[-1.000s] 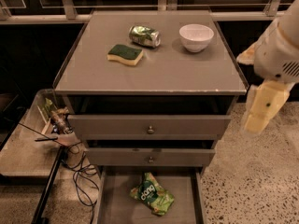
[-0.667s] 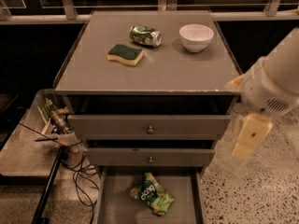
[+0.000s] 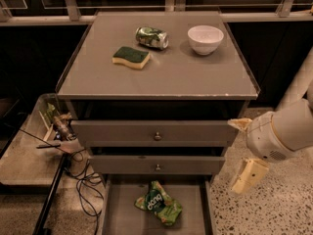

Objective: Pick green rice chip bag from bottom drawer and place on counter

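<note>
The green rice chip bag (image 3: 158,203) lies crumpled on the floor of the open bottom drawer (image 3: 120,214), near the drawer's middle. The counter (image 3: 161,77) is the grey cabinet top above it. My gripper (image 3: 248,176) hangs from the pale arm at the right of the cabinet, level with the lower drawers. It is to the right of the bag and above it, outside the drawer, and holds nothing that I can see.
On the counter lie a green-and-yellow sponge (image 3: 131,57), a green can (image 3: 152,37) on its side and a white bowl (image 3: 205,39). Two upper drawers with round knobs (image 3: 157,136) stand slightly out. A low tray with tools and cables (image 3: 58,131) sits at the left.
My arm and gripper have moved down and to the left, from beside the counter's right edge to beside the lower drawers. The bag has not moved.
</note>
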